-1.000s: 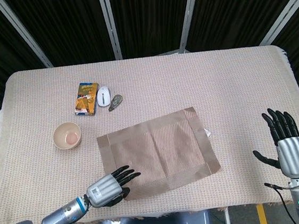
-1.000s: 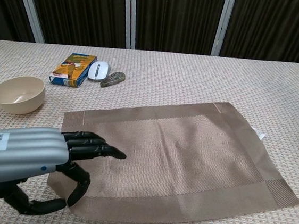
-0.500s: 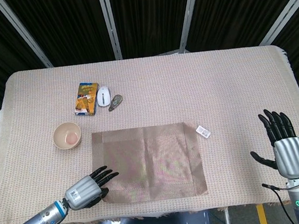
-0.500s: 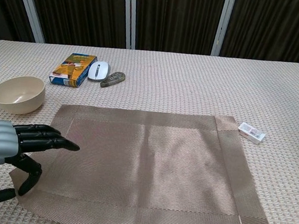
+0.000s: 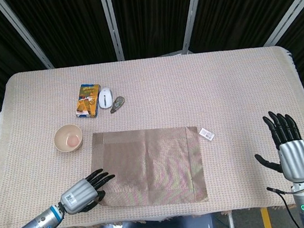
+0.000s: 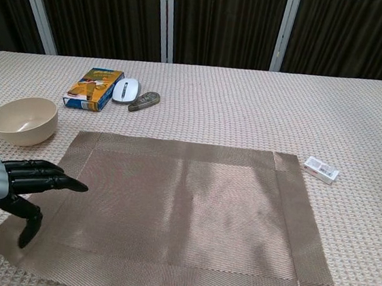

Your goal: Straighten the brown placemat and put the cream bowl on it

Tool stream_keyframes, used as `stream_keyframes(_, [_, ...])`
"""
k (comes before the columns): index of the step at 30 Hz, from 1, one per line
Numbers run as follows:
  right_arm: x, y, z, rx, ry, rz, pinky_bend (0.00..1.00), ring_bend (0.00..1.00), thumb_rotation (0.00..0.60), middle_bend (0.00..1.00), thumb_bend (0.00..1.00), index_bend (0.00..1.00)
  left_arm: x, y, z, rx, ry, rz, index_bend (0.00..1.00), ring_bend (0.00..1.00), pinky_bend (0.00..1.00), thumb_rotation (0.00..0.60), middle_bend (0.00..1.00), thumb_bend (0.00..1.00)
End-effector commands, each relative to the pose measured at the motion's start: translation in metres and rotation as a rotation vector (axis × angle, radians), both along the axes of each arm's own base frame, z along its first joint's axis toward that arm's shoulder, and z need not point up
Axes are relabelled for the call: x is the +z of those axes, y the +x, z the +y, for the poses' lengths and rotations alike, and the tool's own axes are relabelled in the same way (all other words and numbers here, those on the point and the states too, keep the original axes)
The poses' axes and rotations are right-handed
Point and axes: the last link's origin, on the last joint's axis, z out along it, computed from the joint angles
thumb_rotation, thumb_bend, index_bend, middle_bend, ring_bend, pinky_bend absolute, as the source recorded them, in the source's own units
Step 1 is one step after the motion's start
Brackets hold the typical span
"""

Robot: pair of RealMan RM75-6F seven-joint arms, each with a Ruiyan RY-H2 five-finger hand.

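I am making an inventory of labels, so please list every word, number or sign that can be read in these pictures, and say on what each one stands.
No text can be read with certainty.
Orange and blue printed cardboard box: there is printing, but too small and blurred to read.
Small white rectangular tag beside the brown woven placemat: no readable marks.
Left robot hand: a square code sticker on its back, too small to read.
Right robot hand: no visible label.
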Motion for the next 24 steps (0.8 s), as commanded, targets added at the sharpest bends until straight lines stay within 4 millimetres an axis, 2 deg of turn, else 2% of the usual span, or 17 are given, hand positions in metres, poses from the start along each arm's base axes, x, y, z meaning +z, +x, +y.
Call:
stream_keyframes(1, [-0.001,0.000,0.000,0.001,0.003,0.001,0.00,0.00,0.600,0.00,0.00,0.00,0.020,-0.001,-0.005,0.097,-0.043,-0.110,0.00,0.00,0.00,0.600,0.00,0.00])
stream_keyframes(6, [0.000,0.002,0.001,0.009,0.002,-0.003,0.00,0.00,0.600,0.00,0.00,0.00,0.049,0.003,0.000,0.204,-0.014,-0.246,0.00,0.00,0.00,0.600,0.00,0.00])
stream_keyframes(11, [0.001,0.003,0.003,0.014,-0.001,-0.007,0.00,0.00,0.600,0.00,0.00,0.00,0.081,0.000,0.028,0.243,0.189,-0.305,0.01,0.00,0.00,0.600,0.00,0.00])
stream_keyframes(14, [0.002,0.003,0.003,0.015,-0.001,-0.010,0.00,0.00,0.600,0.00,0.00,0.00,0.093,-0.010,0.046,0.275,0.328,-0.259,0.08,0.00,0.00,0.600,0.00,0.00])
stream_keyframes(15, [0.002,0.003,0.003,0.017,0.001,-0.014,0.00,0.00,0.600,0.00,0.00,0.00,0.096,-0.019,0.055,0.297,0.386,-0.217,0.10,0.00,0.00,0.600,0.00,0.00])
stream_keyframes(16, [0.002,0.004,0.004,0.021,0.002,-0.015,0.00,0.00,0.600,0.00,0.00,0.00,0.096,-0.039,0.068,0.351,0.435,-0.141,0.11,0.00,0.00,0.600,0.00,0.00])
stream_keyframes(17, [0.002,0.004,0.004,0.022,0.004,-0.015,0.00,0.00,0.600,0.00,0.00,0.00,0.094,-0.046,0.074,0.364,0.454,-0.116,0.12,0.00,0.00,0.600,0.00,0.00])
stream_keyframes(24, [0.002,0.004,0.003,0.019,0.005,-0.013,0.00,0.00,0.600,0.00,0.00,0.00,0.082,-0.069,0.098,0.394,0.526,-0.079,0.20,0.00,0.00,0.600,0.00,0.00])
